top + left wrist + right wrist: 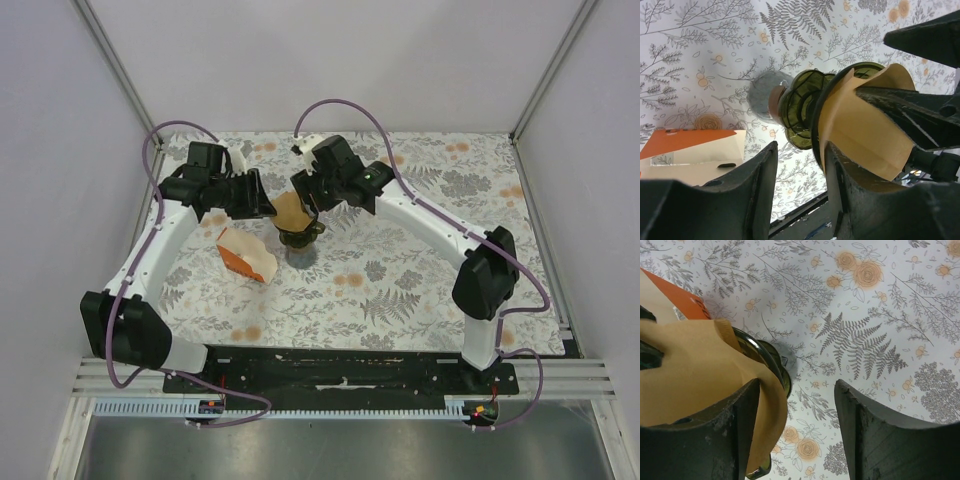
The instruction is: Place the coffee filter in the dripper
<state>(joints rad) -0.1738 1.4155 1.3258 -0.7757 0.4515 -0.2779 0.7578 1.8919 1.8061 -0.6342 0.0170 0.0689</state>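
Observation:
The dark green dripper (300,240) stands on a clear container on the flowered table, and the tan coffee filter (291,210) sits in its mouth, rising well above the rim. My right gripper (308,200) is open over it. In the right wrist view one finger (740,430) is inside the filter (690,365), with the paper wall and the dripper's rim (767,354) in the gap beside it, not pinched. My left gripper (800,150) is open too. Its right finger (850,190) rests against the dripper's rim (816,125) and the filter (865,140); their edges and the table show between its jaws.
An orange and white wedge-shaped carton (245,257) lies on the table just left of the dripper, under the left arm. It also shows in the left wrist view (690,150). White walls with metal posts (110,60) close in the sides and back.

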